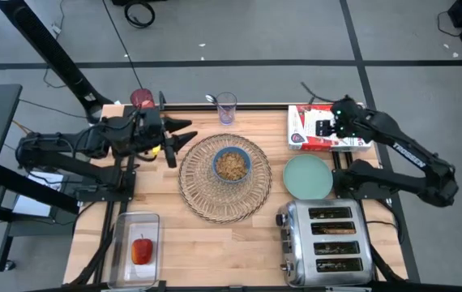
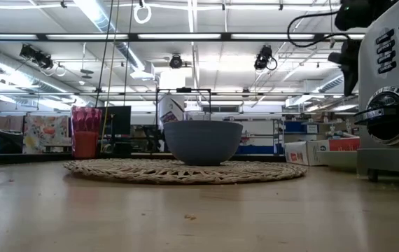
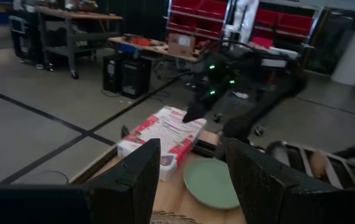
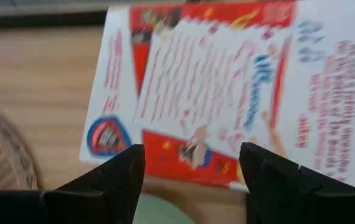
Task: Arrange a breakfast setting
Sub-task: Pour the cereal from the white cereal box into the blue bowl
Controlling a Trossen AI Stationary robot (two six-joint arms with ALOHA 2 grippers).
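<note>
The high view is showing an apple (image 1: 142,250) at the mat's (image 1: 201,197) seven o'clock. The low view is hiding it. Both the left gripper (image 3: 190,177) and the right gripper (image 4: 192,171) are hanging spread, empty.

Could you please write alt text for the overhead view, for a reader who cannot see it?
A blue cereal bowl sits centred on a round woven placemat on a wooden table, with a mint-green plate and chrome toaster to its right. The left end effector and right end effector hang open, empty.
</note>
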